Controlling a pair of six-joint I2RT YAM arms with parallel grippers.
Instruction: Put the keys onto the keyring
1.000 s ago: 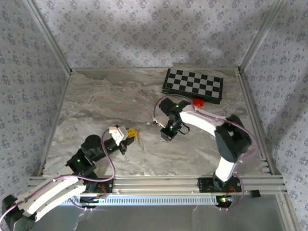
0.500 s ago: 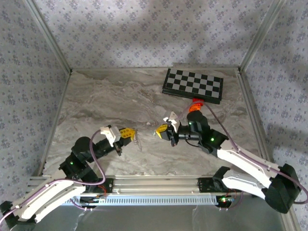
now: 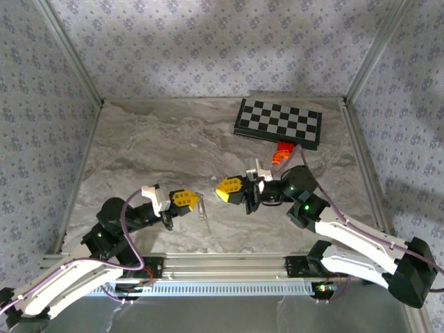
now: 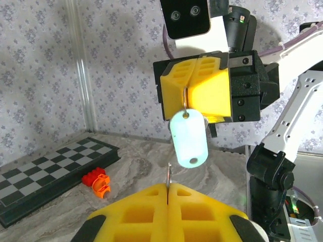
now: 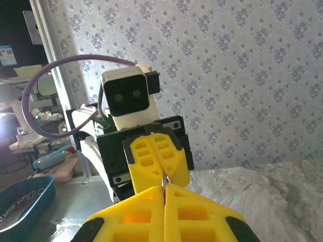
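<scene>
I log 2 items: key [image 4: 189, 141] clamped in right gripper [image 4: 189, 93], long axis vertical, teal head pointing down, keyring [image 4: 169, 174] pinched edge-on in left gripper [image 4: 167, 194], near beneath.

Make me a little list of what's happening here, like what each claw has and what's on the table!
left claw: shut on the ring
right claw: shut on the key, pale green, hanging down
claws: facing each other, tips apart
table: grey marble look
also there: checkerboard, with orange block beside it
key on ring: not yet
</scene>
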